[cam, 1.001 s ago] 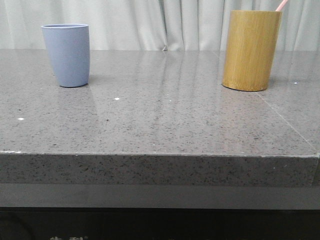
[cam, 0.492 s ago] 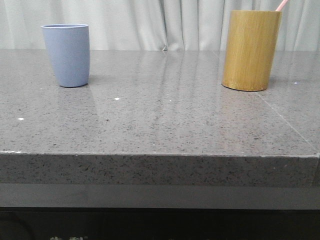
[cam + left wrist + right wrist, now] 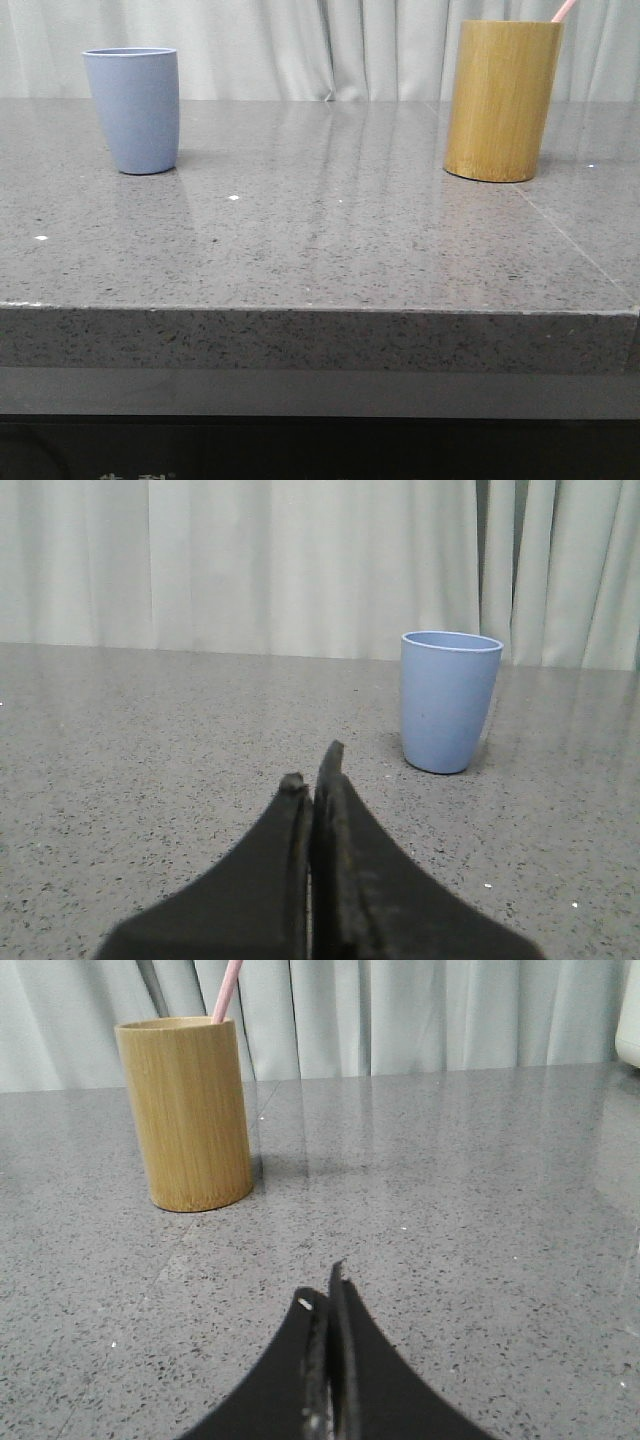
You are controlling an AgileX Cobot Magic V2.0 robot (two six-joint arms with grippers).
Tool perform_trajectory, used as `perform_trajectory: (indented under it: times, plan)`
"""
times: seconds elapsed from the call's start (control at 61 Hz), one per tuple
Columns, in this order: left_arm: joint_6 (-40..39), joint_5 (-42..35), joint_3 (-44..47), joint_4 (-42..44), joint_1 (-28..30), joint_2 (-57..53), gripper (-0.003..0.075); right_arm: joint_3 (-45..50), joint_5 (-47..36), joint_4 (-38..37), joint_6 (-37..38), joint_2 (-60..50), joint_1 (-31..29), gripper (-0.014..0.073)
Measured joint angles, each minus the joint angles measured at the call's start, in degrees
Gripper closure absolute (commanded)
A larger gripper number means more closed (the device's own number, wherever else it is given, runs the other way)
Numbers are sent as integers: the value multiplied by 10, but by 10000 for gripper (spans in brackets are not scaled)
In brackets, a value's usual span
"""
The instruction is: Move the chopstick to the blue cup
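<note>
The blue cup [image 3: 132,110] stands upright at the back left of the grey stone table [image 3: 320,250]; the left wrist view shows the blue cup [image 3: 448,700] too. A pink chopstick [image 3: 563,10] pokes out of the bamboo cylinder [image 3: 501,100] at the back right; in the right wrist view the chopstick [image 3: 227,990] leans out of the cylinder [image 3: 187,1113]. My left gripper [image 3: 312,780] is shut with nothing in it, low over the table, well short of the cup. My right gripper [image 3: 324,1295] is shut and empty, some way from the cylinder.
A pale curtain [image 3: 300,50] hangs behind the table. The table's front edge [image 3: 320,310] runs across the front view. Bare stone lies between the cup and the cylinder. A white object [image 3: 630,1015] shows at the edge of the right wrist view.
</note>
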Motion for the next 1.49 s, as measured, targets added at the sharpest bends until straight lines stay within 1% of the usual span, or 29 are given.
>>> perform_trajectory:
  times: [0.115,0.213,0.295,0.427,0.623,0.804,0.952,1.165,1.411,1.493]
  plan:
    - [0,4,-7,-9,0,0,739,-3,11,0,0,0,0,662]
    - [0,24,-40,-15,0,0,739,-37,39,0,0,0,0,662]
    - [0,54,-82,-17,0,0,739,-76,68,0,0,0,0,662]
    - [0,118,-175,-17,0,20,739,-158,115,-4,0,7,0,662]
    - [0,227,-315,-17,0,118,739,-293,204,-25,0,96,0,662]
    - [0,310,-401,-17,0,222,739,-384,278,-31,0,199,0,662]
    - [0,327,-413,-17,0,285,739,-401,303,-33,0,265,0,662]
    - [0,330,-414,-17,0,358,739,-400,309,-34,0,342,0,662]
    - [0,328,-414,-17,0,412,738,-400,309,-34,0,401,0,662]
    - [0,326,-414,-17,0,422,734,-400,309,-34,0,415,0,642]
